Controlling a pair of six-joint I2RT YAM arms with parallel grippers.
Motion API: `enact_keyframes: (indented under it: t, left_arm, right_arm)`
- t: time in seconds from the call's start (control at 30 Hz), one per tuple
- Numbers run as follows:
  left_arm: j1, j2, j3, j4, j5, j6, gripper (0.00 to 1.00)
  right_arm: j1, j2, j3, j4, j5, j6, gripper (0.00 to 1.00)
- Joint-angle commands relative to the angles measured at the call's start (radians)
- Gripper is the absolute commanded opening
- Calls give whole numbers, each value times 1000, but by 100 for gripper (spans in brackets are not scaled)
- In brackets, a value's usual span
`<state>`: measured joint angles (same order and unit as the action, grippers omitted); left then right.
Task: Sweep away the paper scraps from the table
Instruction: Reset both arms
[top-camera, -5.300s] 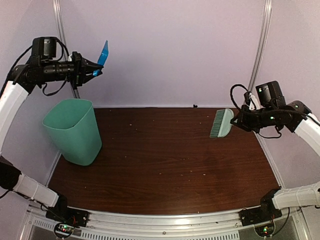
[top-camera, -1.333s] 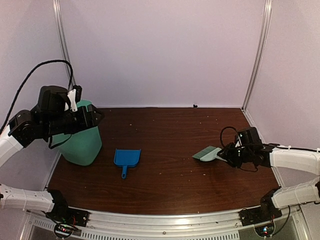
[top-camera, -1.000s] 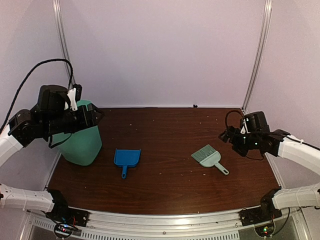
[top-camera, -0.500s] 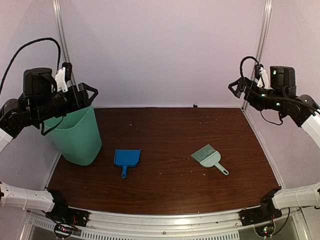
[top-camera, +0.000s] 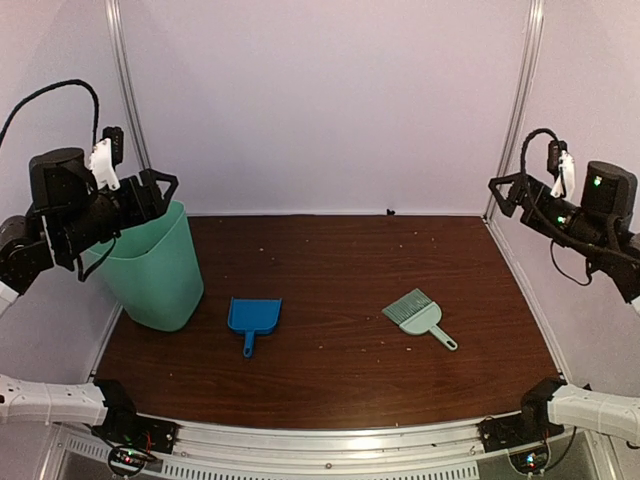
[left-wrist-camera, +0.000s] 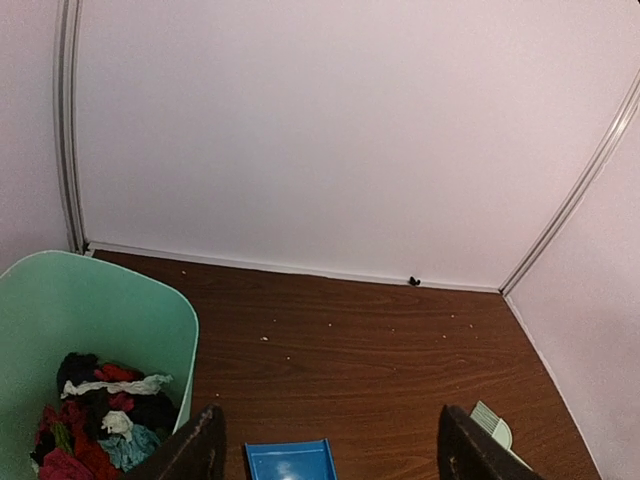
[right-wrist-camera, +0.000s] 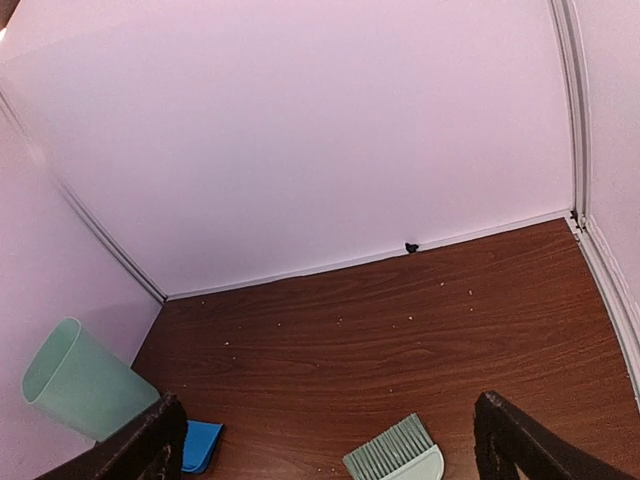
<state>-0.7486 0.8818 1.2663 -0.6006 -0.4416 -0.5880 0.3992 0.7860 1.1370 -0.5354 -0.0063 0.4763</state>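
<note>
We find the bin standing on the table at its left edge, toward the far left corner, with the paper scraps piled inside it. Just right of the bin lies the dustpan, handle toward the front edge. The brush lies right of centre, well apart from the dustpan, handle toward the near right corner. Tiny specks dot the table toward its far edge.
</note>
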Motion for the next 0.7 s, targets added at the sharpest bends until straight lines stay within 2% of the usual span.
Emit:
enact_keyframes:
  t: [0.0, 0.2, 0.67]
  left_arm:
    - [2, -25, -56, 136, -55, 37, 98]
    - [2, 14, -61, 201, -71, 88, 98]
    - [2, 95, -46, 237, -71, 108, 98]
  right_arm:
    - [-5, -86, -88, 44, 63, 23, 100]
    - [-5, -145, -125, 14, 115, 29, 100]
    - [-6, -131, -123, 13, 136, 16, 100]
